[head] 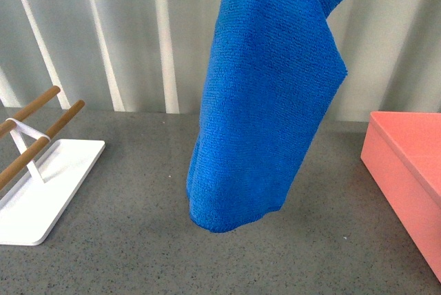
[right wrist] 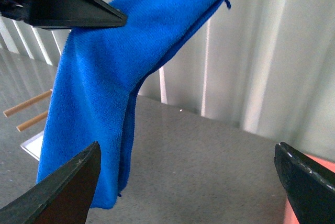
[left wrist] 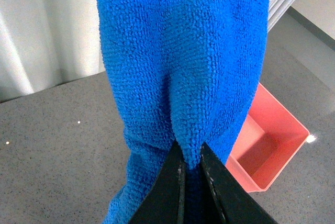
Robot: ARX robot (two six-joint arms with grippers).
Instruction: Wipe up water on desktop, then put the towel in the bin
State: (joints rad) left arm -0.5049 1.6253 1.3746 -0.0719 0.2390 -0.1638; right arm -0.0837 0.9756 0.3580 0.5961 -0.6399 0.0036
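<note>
Grips the blue towel (head: 265, 102) in mid-air with the left gripper (left wrist: 191, 164), black fingers (left wrist: 172, 182) pressed together on a bunched fold of the cloth. Lets the rest hang in one long, floppy drape over the speckled grey desktop (head: 138, 253), with the rounded hem low above the surface in the front view. Holds the right gripper (right wrist: 187, 145) with its jaws spread wide and empty, apart from the cloth. Hangs the towel between the white tray (head: 48, 191) with its wooden rods (head: 41, 105) on the left and the salmon-pink bin (head: 406, 171) on the right, short of the bin and not over it. Shows the bin open-topped on the desktop in the left wrist view, with pale ribbed wall panels (head: 103, 33) behind.
</note>
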